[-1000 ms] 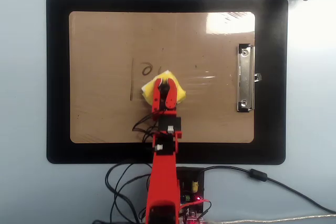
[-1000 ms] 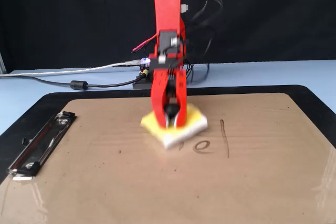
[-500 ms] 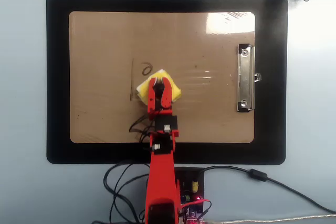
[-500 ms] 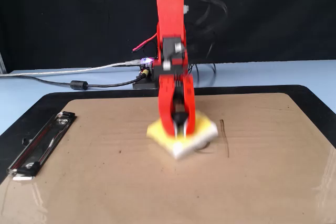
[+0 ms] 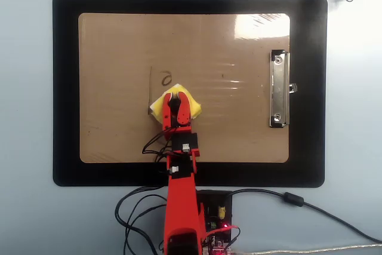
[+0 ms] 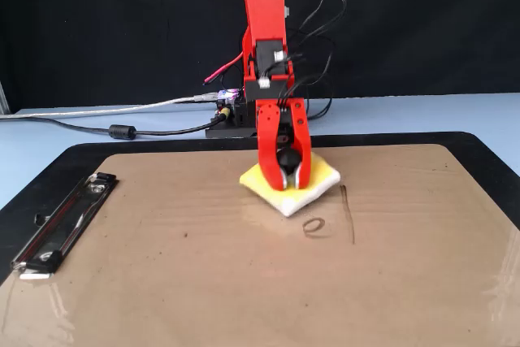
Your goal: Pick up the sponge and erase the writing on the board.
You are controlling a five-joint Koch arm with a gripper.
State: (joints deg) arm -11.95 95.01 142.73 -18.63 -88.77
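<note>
The yellow sponge point(image 5: 159, 105) with white edges lies flat on the brown board point(image 5: 107, 46), also seen in the fixed view point(image 6: 321, 175). My red gripper point(image 5: 175, 97) stands over it, jaws closed around its black knob point(image 6: 288, 159); the gripper shows in the fixed view too point(image 6: 288, 181). The writing that shows is one vertical stroke point(image 5: 150, 82) and a small loop point(image 5: 166, 79) just beyond the sponge; in the fixed view the loop point(image 6: 314, 226) and stroke point(image 6: 348, 215) lie in front of the sponge. The board point(image 6: 162, 282) fills the fixed view's foreground.
The board rests on a larger black mat point(image 5: 65, 88). Its silver clip point(image 5: 278, 89) is at the right in the overhead view, at the left in the fixed view point(image 6: 63, 223). The arm's base and cables point(image 5: 212, 219) sit at the mat's near edge.
</note>
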